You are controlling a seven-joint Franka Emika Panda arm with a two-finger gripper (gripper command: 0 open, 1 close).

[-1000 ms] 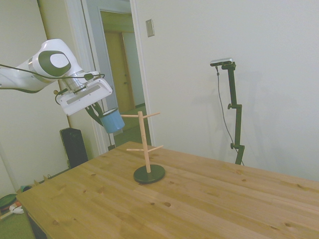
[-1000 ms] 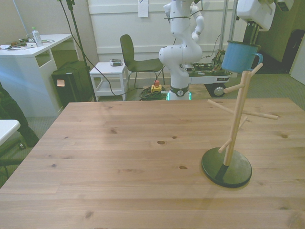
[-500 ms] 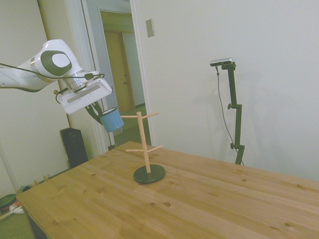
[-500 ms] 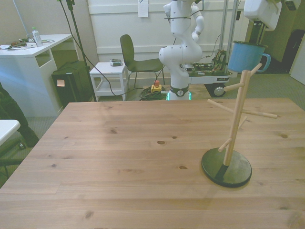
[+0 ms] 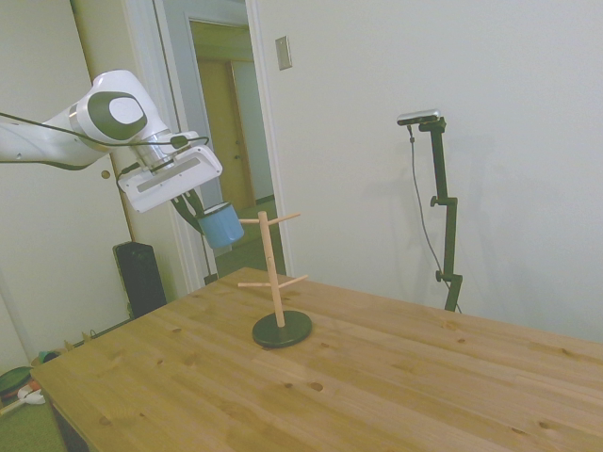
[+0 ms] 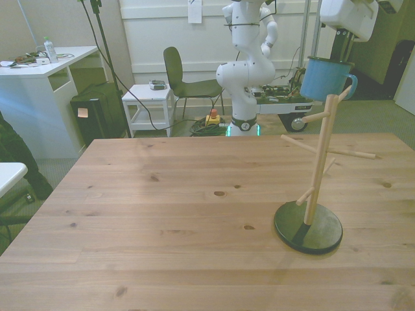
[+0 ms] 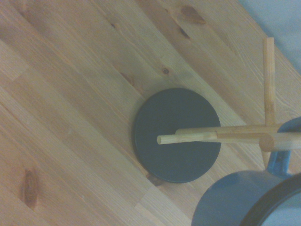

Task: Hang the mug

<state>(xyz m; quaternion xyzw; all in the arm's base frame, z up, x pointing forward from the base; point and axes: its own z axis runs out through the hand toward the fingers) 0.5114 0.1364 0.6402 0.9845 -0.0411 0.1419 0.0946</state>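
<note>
The small light-blue enamel mug with the dark rim point(image 5: 221, 227) was up in the air, held by the white robot arm's two-finger gripper point(image 5: 193, 208); the dark fingers were closed on the mug's rim, so the jaws stood narrow, pinching the mug. The mug was close to the top of the tall wooden peg stand with the round black base point(image 5: 272, 271); in the side view it hung just beside the tip of the top peg point(image 5: 248, 220); in the front view the mug point(image 6: 325, 78) sat just above an upper peg point(image 6: 345, 92), with its little handle point(image 6: 352, 84) turned toward the front view's right.

From the wrist view, the mug point(image 7: 240, 200) was near the stand's pegs point(image 7: 211, 135), and the handle point(image 7: 278, 161) showed right by one peg; I could not tell if the peg was inside the handle's loop or only next to it.

So the picking-up part looked done, and the mug had been brought to the stand; the hanging looked not yet done, because the gripper had the mug in its grip; what seemed left was to slip the handle over a peg and let go. The stand stood upright on the wooden table point(image 6: 162, 227).
</note>
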